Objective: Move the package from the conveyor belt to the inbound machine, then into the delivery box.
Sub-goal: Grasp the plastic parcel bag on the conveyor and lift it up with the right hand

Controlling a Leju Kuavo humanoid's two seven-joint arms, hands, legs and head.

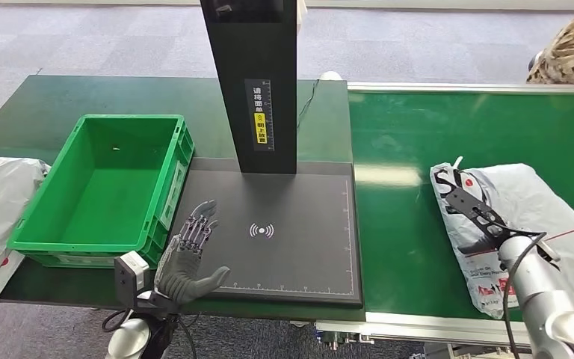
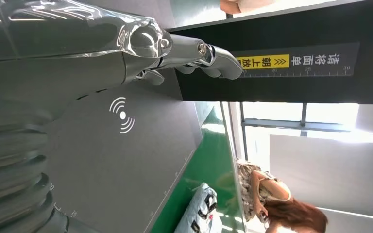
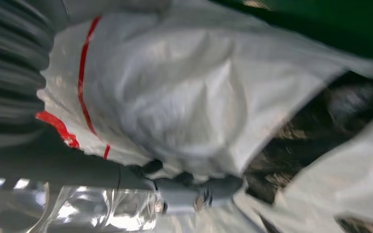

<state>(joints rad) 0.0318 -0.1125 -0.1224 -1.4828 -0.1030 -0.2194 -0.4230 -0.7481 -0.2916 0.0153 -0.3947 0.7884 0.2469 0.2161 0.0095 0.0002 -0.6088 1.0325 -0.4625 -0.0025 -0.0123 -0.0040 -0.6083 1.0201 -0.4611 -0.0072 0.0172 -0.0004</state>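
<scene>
Head view: the package (image 1: 527, 217), a grey-white mailer bag with red and black print, lies on the green conveyor belt (image 1: 403, 224) at the right, beside the inbound machine (image 1: 284, 232), a dark flat scan pad with an upright black column (image 1: 258, 82). The right hand (image 1: 467, 206) lies on the package's left part, fingers stretched along it; whether they grip the bag cannot be told, and the right wrist view is blurred. The left hand (image 1: 190, 254) hovers with fingers apart, holding nothing, over the pad's near left corner. The green delivery box (image 1: 105, 191) stands on the bench (image 1: 37, 112) just left of the pad. A person (image 1: 572, 45) stands at the belt's far right.
</scene>
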